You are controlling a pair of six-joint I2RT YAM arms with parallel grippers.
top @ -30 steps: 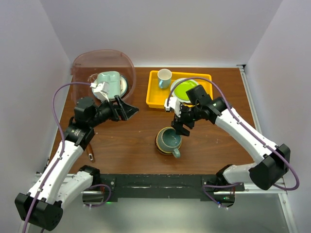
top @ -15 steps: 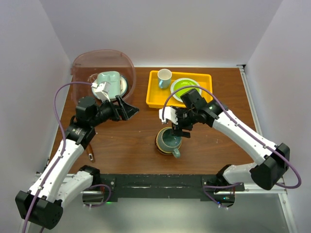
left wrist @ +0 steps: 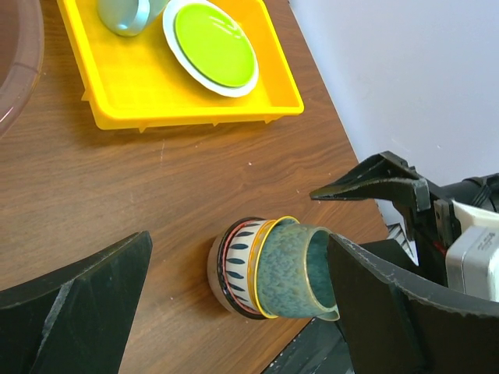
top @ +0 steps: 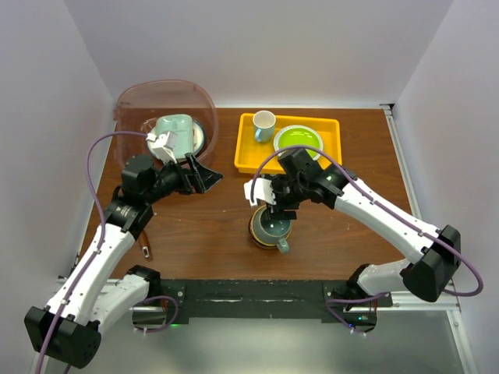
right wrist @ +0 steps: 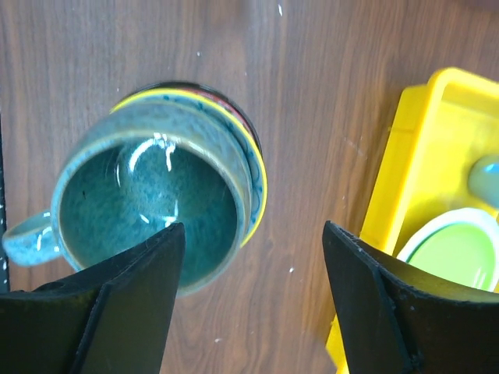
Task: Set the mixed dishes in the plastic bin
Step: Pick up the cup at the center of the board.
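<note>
– How many dishes are out on the bench (top: 210, 234)?
– One stack, lower middle: one teal mug (top: 273, 226) on two bowls, a yellow-rimmed bowl (left wrist: 255, 265) and a patterned bowl (left wrist: 236, 269).
– And up top?
– One yellow tray (top: 243, 160), holding one light-blue cup (top: 263, 123) and one lime-green plate (top: 298, 140). One plastic bin (top: 156, 97), upper left, with one pale green tray (top: 173, 128) and one plate (top: 201, 140) showing under it.
– And the arms?
– Two, one tool each: left tool (top: 206, 173), right tool (top: 274, 204).
</note>
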